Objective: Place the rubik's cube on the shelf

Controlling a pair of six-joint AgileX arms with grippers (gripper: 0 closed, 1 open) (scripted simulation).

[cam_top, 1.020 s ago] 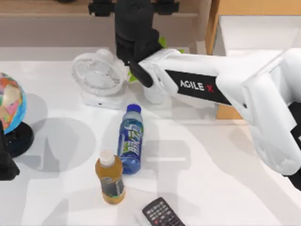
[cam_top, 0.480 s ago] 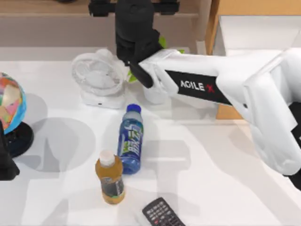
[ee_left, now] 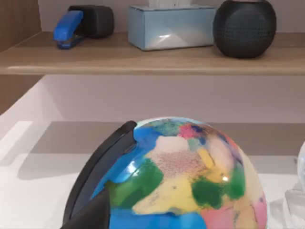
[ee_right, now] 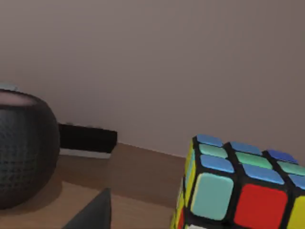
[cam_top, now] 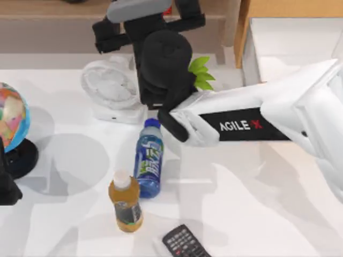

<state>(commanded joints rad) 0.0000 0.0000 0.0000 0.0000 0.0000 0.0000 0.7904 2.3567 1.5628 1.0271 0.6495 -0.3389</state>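
Right tool (cam_top: 170, 6): reached over the back of the bench to the shelf (ee_right: 143, 179), so the cube can be set on the board.
Rubik's cube (ee_right: 240, 183): close before the right wrist camera, at the shelf board; resting or lifted cannot be told.
Grip: fingers only partly in view; whether they clasp the cube cannot be told.
Neighbour: a round black speaker (ee_right: 24, 148) stands well beside the cube.
Left arm: parked by the globe (ee_left: 186, 176), its tool cut off at the frame edge.
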